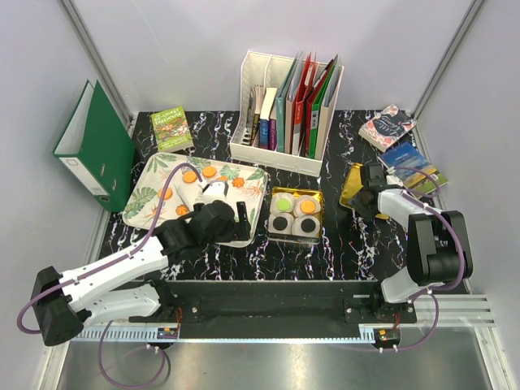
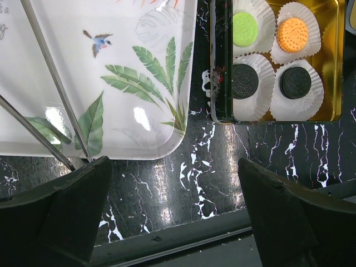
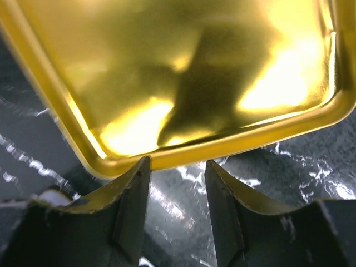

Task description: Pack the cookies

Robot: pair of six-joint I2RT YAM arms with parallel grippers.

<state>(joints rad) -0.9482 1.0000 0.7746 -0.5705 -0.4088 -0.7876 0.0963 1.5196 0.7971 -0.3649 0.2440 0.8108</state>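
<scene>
Hovering over the near part of the black marbled worktop (image 1: 325, 252), the left end effector (image 2: 172, 167) had its fingers (image 2: 61, 211) spread wide, with nothing between them. In the top view it stood above the near right corner of the leaf-printed tray (image 1: 146, 195).

In the left wrist view the gold box (image 2: 332, 67) lay at about 1 o'clock from this end effector, just beside the tray. The box held four white paper cups (image 2: 253, 108), and in each cup was one of the cookies (image 2: 296, 82). A green cookie (image 2: 245, 29) and an orange cookie (image 2: 292, 34) were in the far row, and two black cookies (image 2: 244, 81) in the near row. More loose orange cookies (image 1: 210, 171) lay on the far part of the tray, around 11 to 12 o'clock from the left end effector.

At 3 o'clock from the box, apart from it, the right end effector (image 3: 177, 164) pointed at the gold lid (image 3: 183, 67). Its fingers (image 3: 130, 211) were near each other, with only a narrow, empty gap. Their tips were at the rim of the lid, and I could not tell if they touched it.

Farther back, a white file holder (image 1: 268, 150) with folders stood at 12 o'clock from the box. A green binder (image 1: 97, 138) stood at 10 o'clock, and some books (image 1: 172, 128) lay toward both far corners.
</scene>
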